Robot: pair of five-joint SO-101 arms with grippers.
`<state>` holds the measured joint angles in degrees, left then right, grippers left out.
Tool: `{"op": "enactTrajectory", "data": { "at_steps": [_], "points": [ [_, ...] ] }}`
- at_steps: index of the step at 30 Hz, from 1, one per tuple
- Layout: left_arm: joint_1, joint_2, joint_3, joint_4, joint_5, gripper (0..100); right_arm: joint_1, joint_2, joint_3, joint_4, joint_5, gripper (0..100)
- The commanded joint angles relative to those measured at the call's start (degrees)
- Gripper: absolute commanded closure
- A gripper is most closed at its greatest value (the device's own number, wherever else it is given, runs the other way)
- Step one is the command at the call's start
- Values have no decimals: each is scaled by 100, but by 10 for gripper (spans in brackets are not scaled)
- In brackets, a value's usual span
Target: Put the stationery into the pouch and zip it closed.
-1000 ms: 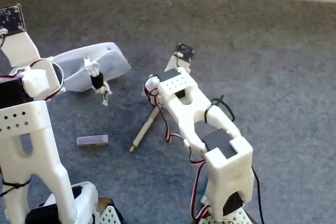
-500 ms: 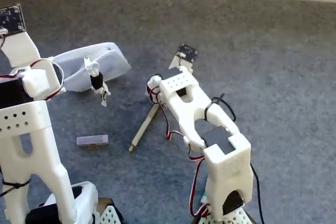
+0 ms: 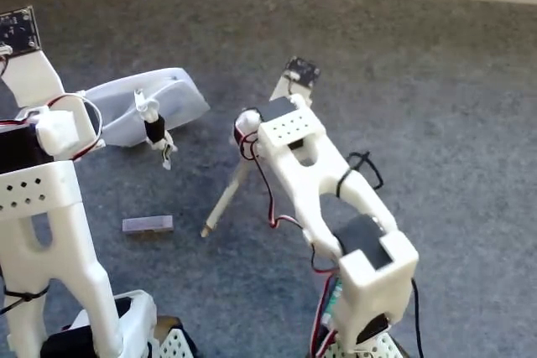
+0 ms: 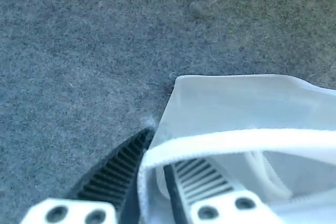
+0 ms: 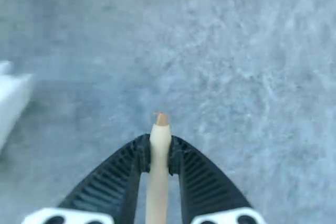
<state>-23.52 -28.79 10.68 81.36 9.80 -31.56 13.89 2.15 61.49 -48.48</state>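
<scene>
Grey carpet lies under both arms. We see the right gripper pinching a wooden pencil between its black ribbed jaws. The pencil slants down from the gripper, with its lower end close to the carpet. The left gripper is clamped on the rim of the white mesh pouch, one jaw outside the fabric and one inside. The pouch rests on the carpet, mouth open, apart from the pencil. A small greyish block lies flat on the carpet near the pencil's lower end, not touching it.
</scene>
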Motion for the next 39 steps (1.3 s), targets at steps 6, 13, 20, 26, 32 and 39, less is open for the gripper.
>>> {"op": "enactTrajectory", "data": {
  "at_steps": [6,13,20,26,32,39],
  "points": [
    [-84,-84,13,0,-9,993,31,-1710,382,127,0,994],
    [-84,-84,13,0,-9,993,4,-2589,892,119,0,994],
    [-84,-84,13,0,-9,993,4,-3240,1191,119,0,994],
    [-84,-84,13,0,-9,993,31,-3749,1552,-163,0,994],
    [-84,-84,22,0,-9,993,13,-4646,2642,-1200,9,994],
    [-84,-84,22,0,-9,993,4,-5745,3943,-2545,598,994]
  ]
}}
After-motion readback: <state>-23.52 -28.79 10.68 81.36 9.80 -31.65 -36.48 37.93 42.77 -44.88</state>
